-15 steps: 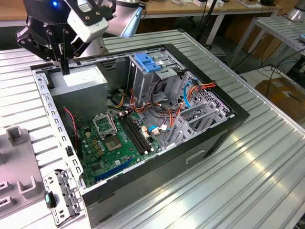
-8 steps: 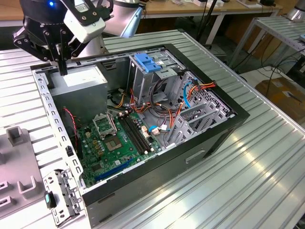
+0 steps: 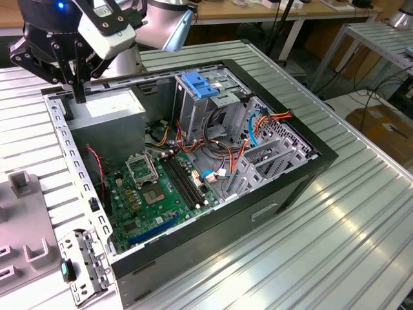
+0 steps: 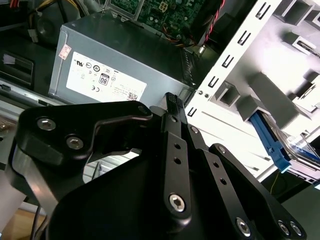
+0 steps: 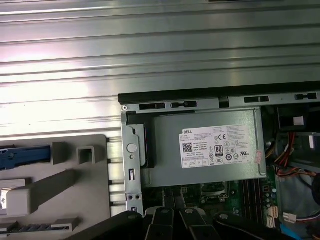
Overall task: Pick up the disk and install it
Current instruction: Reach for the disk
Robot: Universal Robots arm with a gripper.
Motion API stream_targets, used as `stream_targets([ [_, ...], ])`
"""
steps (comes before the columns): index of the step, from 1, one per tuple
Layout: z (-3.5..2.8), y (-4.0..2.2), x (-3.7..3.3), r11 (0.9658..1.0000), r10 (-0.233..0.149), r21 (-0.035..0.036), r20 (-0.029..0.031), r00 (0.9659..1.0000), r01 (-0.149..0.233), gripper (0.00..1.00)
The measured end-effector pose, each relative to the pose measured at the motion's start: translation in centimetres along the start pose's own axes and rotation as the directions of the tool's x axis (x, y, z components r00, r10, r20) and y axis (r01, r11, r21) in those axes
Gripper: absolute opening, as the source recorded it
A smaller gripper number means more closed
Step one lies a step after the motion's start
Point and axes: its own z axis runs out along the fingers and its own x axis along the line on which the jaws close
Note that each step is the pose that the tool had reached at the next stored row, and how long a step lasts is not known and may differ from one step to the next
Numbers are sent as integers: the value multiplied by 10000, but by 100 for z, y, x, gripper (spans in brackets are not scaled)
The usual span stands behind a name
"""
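Disk [image 4: 277,150], second wrist view: blue side rail and a sliver of the labelled face showing, lying in a slot of the grey holder [image 4: 270,95], just past the perforated side rim of the computer case [image 4: 220,75] and well apart from the gripper. Gripper [image 4: 174,100], same view: black fingers closed against each other with nothing between them, tips hanging over the corner of the grey power supply box [image 4: 125,65] with its white sticker. First wrist view: disk [image 5: 25,155] seen as a blue rail strip seated in the grey holder [image 5: 65,185]. The holder rests on the ribbed metal table [image 5: 150,50], just beside the side rim of the computer case [image 5: 131,165]. Power supply box [image 5: 210,150] in the corner of the case, green motherboard [image 5: 260,200] next to it. Gripper [image 5: 175,215] linkages side by side, closed, empty. Exterior view: computer case [image 3: 322,161] lying open on the table [image 3: 361,245]. Gripper [image 3: 79,98] poised above the power supply box [image 3: 106,110], at the case corner toward the exterior view's left. Metal drive cage with blue handle [image 3: 200,84] standing by the far rim of the case. Motherboard [image 3: 155,194] on the case floor. Grey holder [image 3: 26,226] on the table at its edge on the exterior view's left, beside the case.
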Motion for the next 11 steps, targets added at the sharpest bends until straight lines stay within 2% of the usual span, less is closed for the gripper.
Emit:
stream_targets([
  [11,-2,-9,121,10000,1,1,-6,10000,-1,11],
])
